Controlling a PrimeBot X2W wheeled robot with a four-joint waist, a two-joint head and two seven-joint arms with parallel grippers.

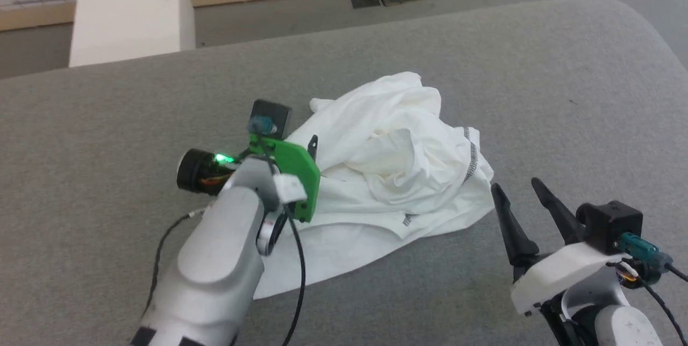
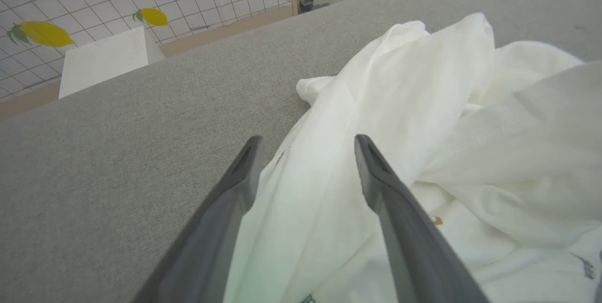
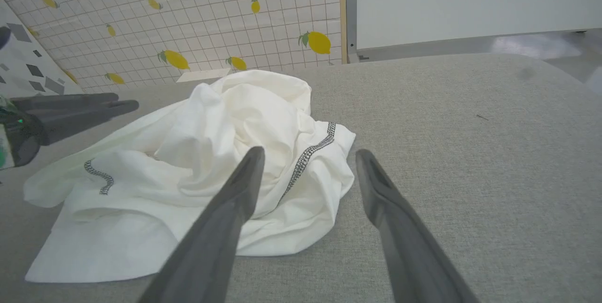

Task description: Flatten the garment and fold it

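Grey fabric-covered bench (image 1: 537, 66); lemon-print grid wall (image 3: 211, 11) and white box (image 1: 129, 13) behind. Mid-bench: crumpled white T-shirt w/ grey zigzag seams (image 1: 398, 142). Over its left edge, left claw (image 2: 308, 140) wide, contact unclear. By the right hem, right claw (image 1: 514, 185) wide, apart. Neck lost in folds.

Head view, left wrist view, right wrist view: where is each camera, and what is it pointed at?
Head view: on the robot's head, looking down at the crumpled T-shirt on the grey surface; left forearm and right gripper show.
Left wrist view: on the left wrist, looking along the open left gripper over the T-shirt's edge toward the white box.
Right wrist view: on the right wrist, looking low across the T-shirt between its own fingers; the left gripper shows at far left.
Shared: both wrist views see the lemon-patterned wall.
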